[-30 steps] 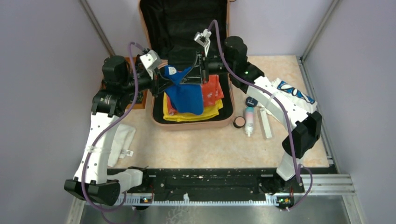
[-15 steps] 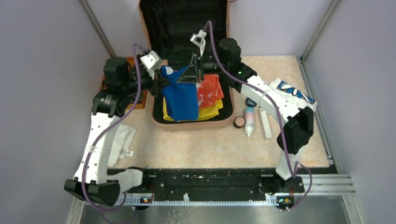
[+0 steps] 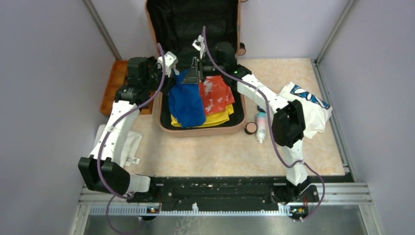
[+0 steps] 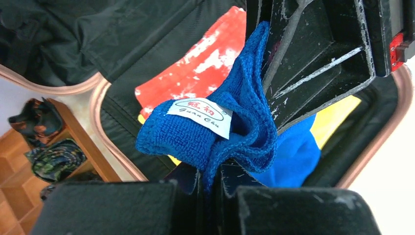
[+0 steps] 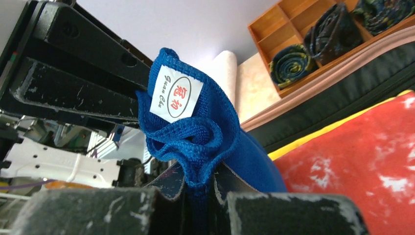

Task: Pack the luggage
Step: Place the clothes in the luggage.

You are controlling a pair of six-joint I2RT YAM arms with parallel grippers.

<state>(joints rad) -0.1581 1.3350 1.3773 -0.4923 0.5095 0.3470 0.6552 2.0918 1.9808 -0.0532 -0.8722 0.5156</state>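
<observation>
Luggage [image 3: 200,131] lies open; left tool [image 4: 209,181] and right tool [image 5: 199,191] both clamp blue cloth [image 3: 186,100].

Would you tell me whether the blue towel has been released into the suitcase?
No, the left gripper and right gripper both pinch the bunched edge of the blue towel over the luggage.

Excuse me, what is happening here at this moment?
Both arms are packing the luggage. The left gripper and the right gripper each pinch one edge of a blue towel, holding it up over the open case. Its lower part lies on a yellow garment, beside a red garment.
</observation>
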